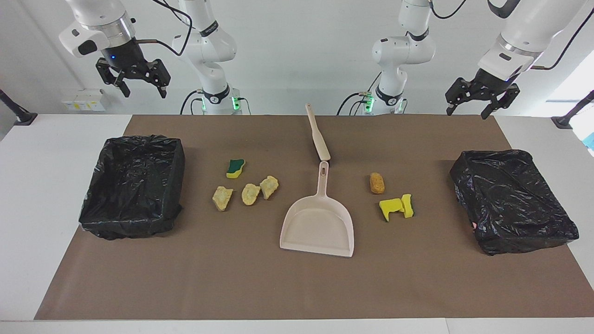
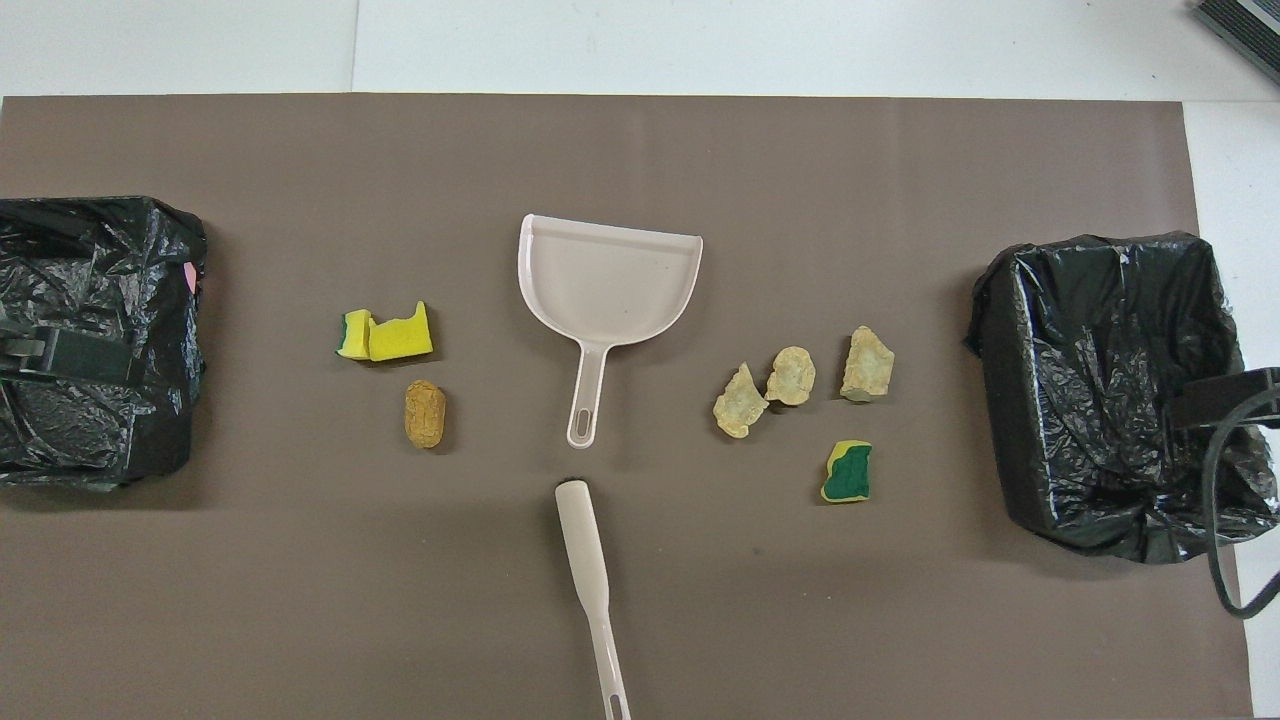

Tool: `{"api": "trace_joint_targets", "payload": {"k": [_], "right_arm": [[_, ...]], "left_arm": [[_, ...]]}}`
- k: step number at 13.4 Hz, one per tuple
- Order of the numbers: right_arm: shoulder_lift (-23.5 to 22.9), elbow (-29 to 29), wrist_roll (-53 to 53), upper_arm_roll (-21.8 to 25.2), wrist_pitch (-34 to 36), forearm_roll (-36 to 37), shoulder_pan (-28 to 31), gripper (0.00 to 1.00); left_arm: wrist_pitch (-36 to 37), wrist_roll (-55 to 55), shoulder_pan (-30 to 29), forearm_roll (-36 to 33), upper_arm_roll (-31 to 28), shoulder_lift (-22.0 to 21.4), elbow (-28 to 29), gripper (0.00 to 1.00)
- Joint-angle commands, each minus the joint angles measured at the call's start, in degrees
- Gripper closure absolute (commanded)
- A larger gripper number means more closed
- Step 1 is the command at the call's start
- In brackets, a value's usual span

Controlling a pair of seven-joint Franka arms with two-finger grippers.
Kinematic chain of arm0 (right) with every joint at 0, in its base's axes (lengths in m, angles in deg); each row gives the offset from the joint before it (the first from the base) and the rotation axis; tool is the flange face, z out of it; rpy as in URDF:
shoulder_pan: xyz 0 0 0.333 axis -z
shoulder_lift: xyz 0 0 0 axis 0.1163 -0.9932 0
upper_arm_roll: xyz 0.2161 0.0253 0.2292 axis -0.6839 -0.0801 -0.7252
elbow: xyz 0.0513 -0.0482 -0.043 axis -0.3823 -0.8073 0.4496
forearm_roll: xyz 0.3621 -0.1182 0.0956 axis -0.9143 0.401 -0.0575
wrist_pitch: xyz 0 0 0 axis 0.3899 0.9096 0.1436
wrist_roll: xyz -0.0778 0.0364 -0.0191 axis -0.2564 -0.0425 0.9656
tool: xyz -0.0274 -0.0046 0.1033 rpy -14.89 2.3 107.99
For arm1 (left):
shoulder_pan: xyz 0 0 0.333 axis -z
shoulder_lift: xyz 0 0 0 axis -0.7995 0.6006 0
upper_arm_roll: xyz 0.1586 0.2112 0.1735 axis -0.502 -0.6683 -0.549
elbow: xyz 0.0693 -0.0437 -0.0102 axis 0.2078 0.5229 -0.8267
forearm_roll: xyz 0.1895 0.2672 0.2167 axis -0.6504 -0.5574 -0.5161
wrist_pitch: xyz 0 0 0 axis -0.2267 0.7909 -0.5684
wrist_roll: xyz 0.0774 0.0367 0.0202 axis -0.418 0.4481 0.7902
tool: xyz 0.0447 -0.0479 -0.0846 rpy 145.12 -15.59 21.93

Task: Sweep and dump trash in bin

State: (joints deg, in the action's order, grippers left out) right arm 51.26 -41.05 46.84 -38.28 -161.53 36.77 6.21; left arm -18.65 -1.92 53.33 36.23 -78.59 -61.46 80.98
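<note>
From the facing camera I see both arms waiting high, the left gripper (image 1: 482, 99) and right gripper (image 1: 134, 76) each with fingers spread wide and holding nothing; overhead shows only slivers of them over the bins. Overhead I see the trash beside the dustpan (image 2: 610, 290): yellow sponge pieces (image 2: 390, 337) and orange-brown lump (image 2: 424, 413) toward the left arm's end, tan foam lumps (image 2: 792, 375) and green-and-yellow sponge (image 2: 847, 471) toward the right arm's, the brush (image 2: 588, 560) nearer the robots.

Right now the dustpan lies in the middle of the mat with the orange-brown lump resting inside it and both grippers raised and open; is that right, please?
Not quite: the dustpan holds nothing. The overhead view shows the orange-brown lump on the mat beside it, toward the left arm's end. The dustpan is mid-mat, and the left gripper and right gripper are raised and open.
</note>
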Motion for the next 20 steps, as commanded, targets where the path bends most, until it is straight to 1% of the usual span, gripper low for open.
{"api": "trace_joint_targets", "payload": {"k": [1, 4, 8, 12, 13, 15, 16, 17, 18, 20], "right_arm": [[1.4, -1.5, 0.2, -0.1, -0.6, -0.9, 0.2, 0.00], [1.4, -1.5, 0.2, -0.1, -0.6, -0.9, 0.2, 0.00], [1.4, -1.5, 0.2, -0.1, -0.5, -0.9, 0.2, 0.00], [1.4, -1.5, 0.2, -0.1, -0.5, -0.9, 0.2, 0.00], [1.4, -1.5, 0.2, -0.1, -0.5, -0.9, 0.2, 0.00], [1.4, -1.5, 0.2, -0.1, -0.5, -0.9, 0.2, 0.00], [1.4, -1.5, 0.2, -0.1, -0.5, -0.9, 0.2, 0.00], [1.4, -1.5, 0.2, -0.1, -0.5, -0.9, 0.2, 0.00], [1.4, -1.5, 0.2, -0.1, -0.6, -0.9, 0.2, 0.00], [1.4, -1.5, 0.2, -0.1, -0.5, -0.9, 0.2, 0.00]], "left_arm": [[1.2, -0.2, 0.5, 0.5, 0.4, -0.7, -0.5, 0.00], [-0.3, 0.2, 0.7, 0.7, 1.0, -0.5, -0.4, 0.00], [-9.0, 0.5, 1.0, 0.8, 2.1, 0.4, -0.1, 0.00], [-16.8, 7.0, 3.7, 0.7, 2.3, 4.6, -0.5, 0.00], [-17.3, 8.3, 4.5, 0.5, 2.3, 5.4, -0.6, 0.00], [-17.4, 8.9, 5.6, 0.8, 2.5, 5.6, -0.3, 0.00], [-17.3, 10.8, 7.2, 0.8, 2.5, 6.2, 0.1, 0.00], [-16.4, 13.1, 8.8, 0.7, 2.5, 6.3, 1.0, 0.00], [-16.1, 14.8, 9.9, 0.8, 2.5, 5.3, 3.4, 0.00], [-15.4, 18.6, 12.4, 1.0, 2.5, 1.7, 8.7, 0.00]]}}
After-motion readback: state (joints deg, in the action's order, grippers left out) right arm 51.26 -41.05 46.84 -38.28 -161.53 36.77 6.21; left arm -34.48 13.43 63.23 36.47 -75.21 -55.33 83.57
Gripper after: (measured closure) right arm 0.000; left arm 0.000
